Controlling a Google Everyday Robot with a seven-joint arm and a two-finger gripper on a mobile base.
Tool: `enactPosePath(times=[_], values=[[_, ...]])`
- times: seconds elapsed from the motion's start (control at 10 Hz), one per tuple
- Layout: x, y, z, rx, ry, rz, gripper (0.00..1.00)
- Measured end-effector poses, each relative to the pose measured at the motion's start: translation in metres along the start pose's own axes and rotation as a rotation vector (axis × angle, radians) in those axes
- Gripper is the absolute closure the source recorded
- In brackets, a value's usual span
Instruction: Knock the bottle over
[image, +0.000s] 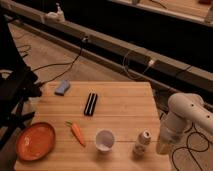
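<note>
The bottle (142, 142) is small and whitish-grey with a white-rimmed top. It stands upright near the front right edge of the wooden table (125, 100). The white arm comes in from the right and bends down beside the table's right edge. My gripper (165, 145) is at the arm's low end, just right of the bottle and close to it. I cannot see contact between them. A wider white cup (104, 140) stands to the left of the bottle.
On the table lie an orange carrot (76, 132), an orange plate (35, 141) at the front left, a black bar-shaped object (90, 104) in the middle and a blue sponge (62, 88) at the back left. Cables run over the floor behind. A dark frame (15, 95) stands to the left.
</note>
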Motion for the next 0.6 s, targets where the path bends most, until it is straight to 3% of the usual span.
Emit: enactPosePath(times=[0.1,0.4,0.6], values=[[-0.013,-0.002,-0.004,0.007,-0.039,-0.022,1.00],[-0.056,-0.027,-0.025,0.076,-0.204,-0.072,1.00],[-0.086,-0.033,-0.032,0.082,-0.300,-0.126,1.00]])
